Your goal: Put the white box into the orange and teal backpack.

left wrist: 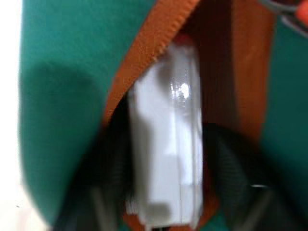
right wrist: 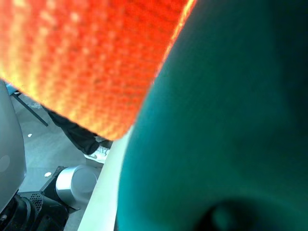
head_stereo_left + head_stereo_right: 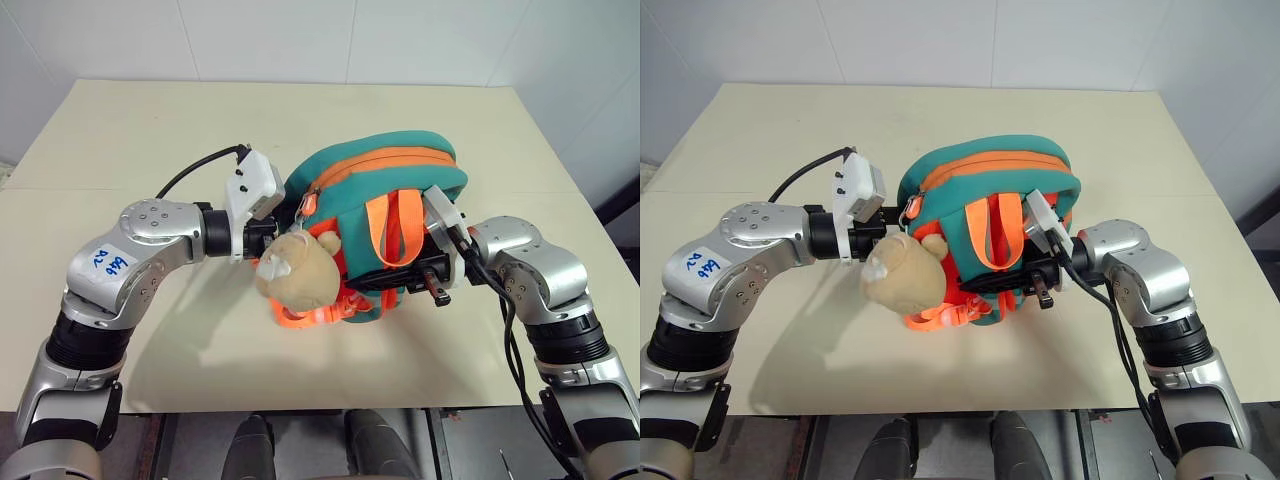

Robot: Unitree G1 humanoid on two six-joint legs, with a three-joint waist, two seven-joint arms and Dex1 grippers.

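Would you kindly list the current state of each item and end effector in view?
Backpack: held up off the table by the right end effector, zipper open.
White box: standing on edge inside the backpack's opening, between the left end effector's fingers.
Plush bear: hanging at the backpack's side.
Left end effector: at the opening, fingers either side of the box.
Right end effector: shut on the backpack.

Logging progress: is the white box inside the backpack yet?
Partly in. The white box sits between the left gripper's fingers, passing the orange zipper edge of the backpack.
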